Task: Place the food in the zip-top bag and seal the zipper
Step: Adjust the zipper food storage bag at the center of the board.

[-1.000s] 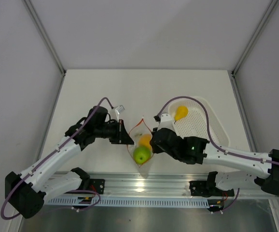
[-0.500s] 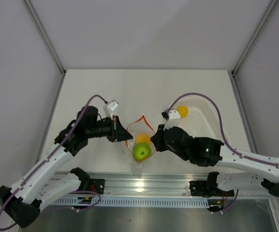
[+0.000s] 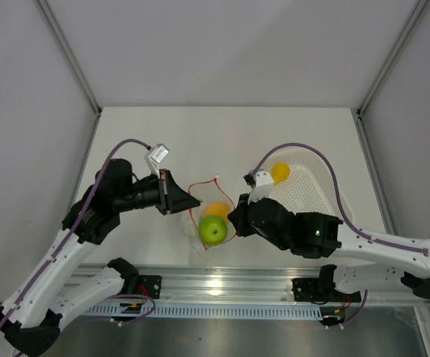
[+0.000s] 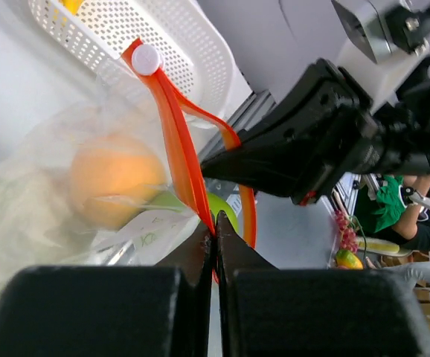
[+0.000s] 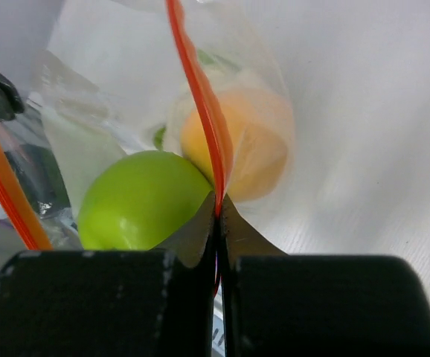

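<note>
The clear zip-top bag hangs between my two grippers, its mouth spread open. Its red-orange zipper loops round the opening, with a white slider at one end. A green apple and an orange round fruit lie inside. My left gripper is shut on the zipper strip at the bag's left edge. My right gripper is shut on the zipper strip at the right edge, beside the apple and the orange fruit. A yellow pear lies in the basket.
A white perforated basket stands at the right, behind the right arm; it shows in the left wrist view too. A metal rail runs along the table's near edge. Grey walls close the table on three sides.
Both grippers have lifted the bag. The left arm drew back to the left, pulling the bag's mouth wider. The fruits inside rode along.
</note>
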`<state>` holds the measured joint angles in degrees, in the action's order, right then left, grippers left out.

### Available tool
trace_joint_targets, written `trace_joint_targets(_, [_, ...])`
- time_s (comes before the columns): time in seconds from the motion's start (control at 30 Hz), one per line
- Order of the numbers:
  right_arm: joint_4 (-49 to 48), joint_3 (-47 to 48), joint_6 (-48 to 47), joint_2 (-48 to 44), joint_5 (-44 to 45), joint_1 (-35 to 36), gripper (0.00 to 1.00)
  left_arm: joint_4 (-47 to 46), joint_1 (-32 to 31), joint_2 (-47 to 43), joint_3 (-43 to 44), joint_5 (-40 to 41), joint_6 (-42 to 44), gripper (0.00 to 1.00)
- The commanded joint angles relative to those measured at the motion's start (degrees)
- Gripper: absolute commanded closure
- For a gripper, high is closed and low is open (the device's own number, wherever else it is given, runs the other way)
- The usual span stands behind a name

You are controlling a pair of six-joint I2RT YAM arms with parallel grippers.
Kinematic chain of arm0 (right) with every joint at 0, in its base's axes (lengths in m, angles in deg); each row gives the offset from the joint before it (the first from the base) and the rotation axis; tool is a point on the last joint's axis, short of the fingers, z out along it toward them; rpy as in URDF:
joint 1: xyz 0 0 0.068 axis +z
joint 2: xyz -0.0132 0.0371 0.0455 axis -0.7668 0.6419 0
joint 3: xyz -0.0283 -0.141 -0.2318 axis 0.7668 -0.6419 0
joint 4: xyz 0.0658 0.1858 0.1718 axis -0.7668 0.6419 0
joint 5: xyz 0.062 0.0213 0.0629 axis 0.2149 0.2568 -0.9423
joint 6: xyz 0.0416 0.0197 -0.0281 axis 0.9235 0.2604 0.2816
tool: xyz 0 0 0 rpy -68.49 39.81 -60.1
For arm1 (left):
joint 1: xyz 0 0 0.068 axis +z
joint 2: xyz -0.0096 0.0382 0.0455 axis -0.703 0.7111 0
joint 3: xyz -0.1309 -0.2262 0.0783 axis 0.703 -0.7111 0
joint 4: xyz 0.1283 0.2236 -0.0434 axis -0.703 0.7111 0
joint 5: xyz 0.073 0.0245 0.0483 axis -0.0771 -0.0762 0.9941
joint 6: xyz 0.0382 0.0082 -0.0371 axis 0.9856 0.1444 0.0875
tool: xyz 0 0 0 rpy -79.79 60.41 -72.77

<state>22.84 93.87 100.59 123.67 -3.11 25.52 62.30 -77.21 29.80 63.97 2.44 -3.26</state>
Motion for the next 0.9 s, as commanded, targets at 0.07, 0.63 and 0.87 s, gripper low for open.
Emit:
trace_joint_targets(0.07, [-3.35,-3.43,1.33,-3.46,2.7,0.17,1.0,-0.93,0.37,-0.3,-5.58,-0.54,-0.42,0.99])
trace_joint_targets(0.63, [-1.58,8.78,-4.12,-2.49,-0.91,-2.56,1.0,6.0,0.54,0.95,6.73,2.44,2.47,0.99])
trace_joint_targets(0.87, [-2.66,-1.07,-1.83,0.66,-3.73,-8.53,1.0,-0.92,1.59,8.05,-10.86,1.57,3.71,0.99])
